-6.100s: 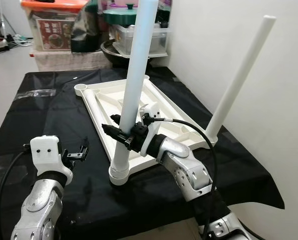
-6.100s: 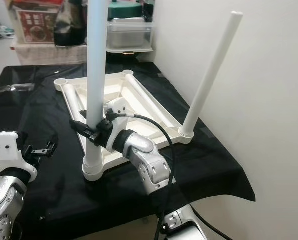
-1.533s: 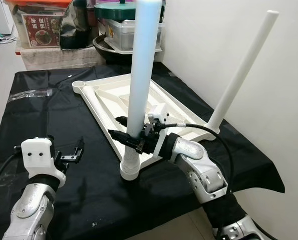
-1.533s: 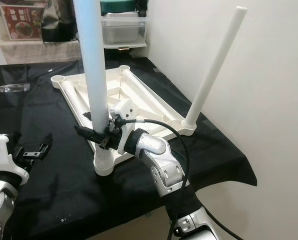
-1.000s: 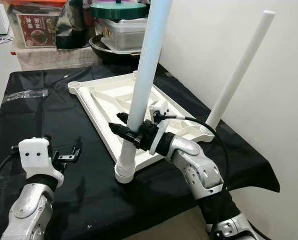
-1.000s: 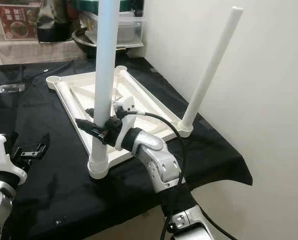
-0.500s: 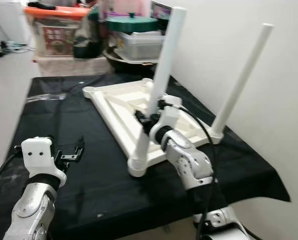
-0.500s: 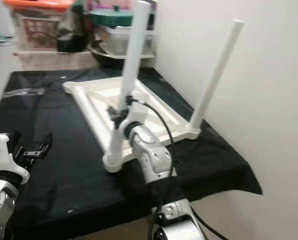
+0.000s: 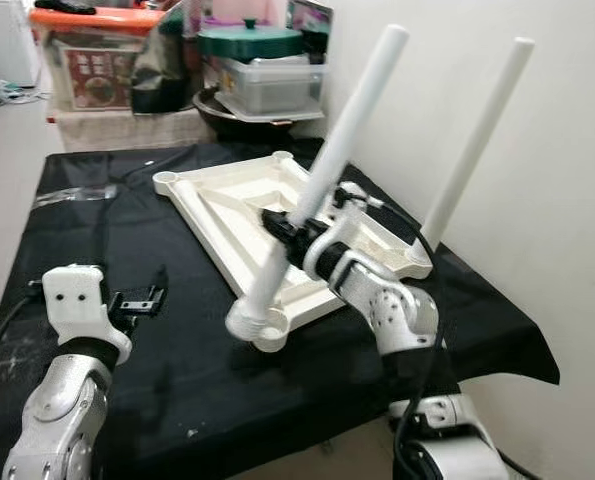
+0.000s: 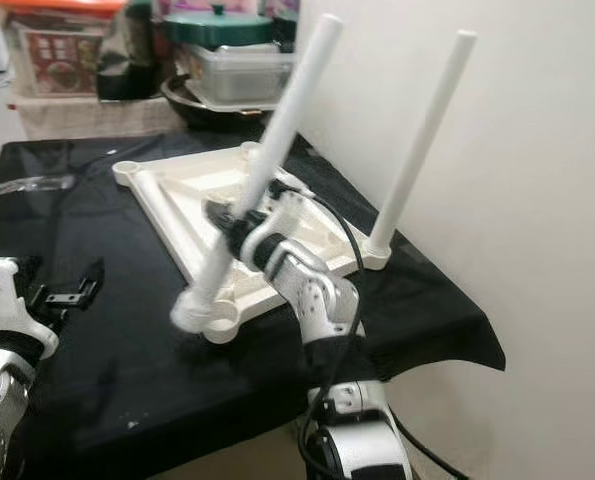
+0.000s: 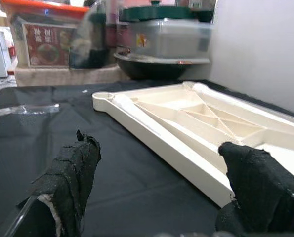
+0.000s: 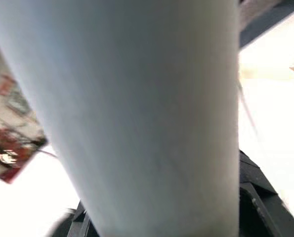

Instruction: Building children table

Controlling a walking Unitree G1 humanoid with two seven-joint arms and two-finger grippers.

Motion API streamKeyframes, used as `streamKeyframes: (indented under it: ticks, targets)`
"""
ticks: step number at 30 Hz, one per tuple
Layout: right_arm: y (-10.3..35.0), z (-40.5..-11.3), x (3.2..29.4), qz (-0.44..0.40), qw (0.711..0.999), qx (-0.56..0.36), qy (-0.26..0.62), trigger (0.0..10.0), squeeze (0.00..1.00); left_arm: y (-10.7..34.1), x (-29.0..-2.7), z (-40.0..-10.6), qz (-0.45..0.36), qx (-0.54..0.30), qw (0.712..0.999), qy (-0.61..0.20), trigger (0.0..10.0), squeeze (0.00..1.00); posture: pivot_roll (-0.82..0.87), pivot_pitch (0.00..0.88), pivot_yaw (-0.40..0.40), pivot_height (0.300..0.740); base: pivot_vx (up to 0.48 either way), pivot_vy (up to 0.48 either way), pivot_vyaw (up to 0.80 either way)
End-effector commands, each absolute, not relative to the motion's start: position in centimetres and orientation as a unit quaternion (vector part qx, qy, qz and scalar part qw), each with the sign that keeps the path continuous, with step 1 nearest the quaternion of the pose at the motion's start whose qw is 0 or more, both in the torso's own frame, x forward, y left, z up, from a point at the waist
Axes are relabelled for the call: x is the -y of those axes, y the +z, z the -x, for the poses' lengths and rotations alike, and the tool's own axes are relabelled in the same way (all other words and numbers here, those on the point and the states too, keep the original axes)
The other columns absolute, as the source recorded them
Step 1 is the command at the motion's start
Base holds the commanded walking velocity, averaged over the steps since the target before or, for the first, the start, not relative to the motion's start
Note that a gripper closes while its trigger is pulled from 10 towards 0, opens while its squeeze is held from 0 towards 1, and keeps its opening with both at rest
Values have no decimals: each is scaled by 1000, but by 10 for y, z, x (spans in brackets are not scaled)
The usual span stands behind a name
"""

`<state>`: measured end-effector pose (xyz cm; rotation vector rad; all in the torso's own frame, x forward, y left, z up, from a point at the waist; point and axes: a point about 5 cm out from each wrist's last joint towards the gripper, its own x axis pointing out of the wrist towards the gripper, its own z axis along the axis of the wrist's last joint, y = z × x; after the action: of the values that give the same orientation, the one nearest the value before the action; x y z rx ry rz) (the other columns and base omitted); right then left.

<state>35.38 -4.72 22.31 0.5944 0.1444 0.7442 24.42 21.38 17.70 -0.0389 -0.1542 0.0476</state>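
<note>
Left gripper [image 9: 140,300]: hanging just above the black cloth, near the robot, well apart from the tabletop. Fingers [image 11: 70,182] are staying wide apart w/ nothing between them.
Black cloth [image 9: 147,380]: covering the work table, front to back.
Near leg [image 9: 322,180]: a long white tube, leaning over toward the wall side. Its fat round bottom end is sitting at the tabletop's near corner; can't tell if it's in the socket or just off it. It's a bit blurry.
Right gripper [image 9: 285,228]: reaching in from the robot's right, approx. at the low-mid part of the near leg. Fingers are clamping on the near leg, one on each side. In the right wrist view the tube [image 12: 137,113] is sitting very close up.
Tabletop [image 9: 222,205]: white, lying upside down on the cloth, ribs facing up. It's past the left gripper & a bit to the right.
Far leg [image 9: 474,145]: another white tube, standing in the tabletop's corner by the wall, tilting a little.
Wall [image 9: 537,200]: white, running along the right side.
Boxes & pots [image 9: 177,60]: piling up behind the table, incl. a box w/ an orange lid & a green lid on a pot.
</note>
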Motion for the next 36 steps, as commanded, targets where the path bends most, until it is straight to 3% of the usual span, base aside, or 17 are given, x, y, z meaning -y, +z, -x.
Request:
streamKeyframes:
  ticks: [1,9,19,25,27,29,36]
  targets:
    - [230,-354,51,-300,880,-62,364,10000,0,175,-215,-246,20,72,997,18,10000,0,119,0,-75,740,0,0,0]
    - [243,-366,49,-288,887,-51,357,10000,0,179,-212,-246,16,78,997,-24,10000,0,125,0,-82,740,0,0,0]
    - [247,-370,46,-294,887,-48,352,10000,0,179,-228,-237,-9,66,997,-32,10000,0,136,0,-85,740,0,0,0]
    - [260,-357,39,-303,848,-2,434,10000,0,182,-231,-235,-15,63,996,-60,10000,0,135,0,-84,740,0,0,0]
    - [267,-340,32,-274,801,25,531,10000,0,185,-215,-233,1,62,989,-132,10000,0,132,0,-85,740,0,0,0]
    - [267,-334,28,-254,781,26,570,10000,0,188,-201,-231,14,60,978,-198,10000,0,134,0,-87,740,0,0,0]
    - [267,-331,17,-236,771,27,591,10000,0,193,-180,-229,5,50,949,-312,10000,0,134,0,-86,740,0,0,0]
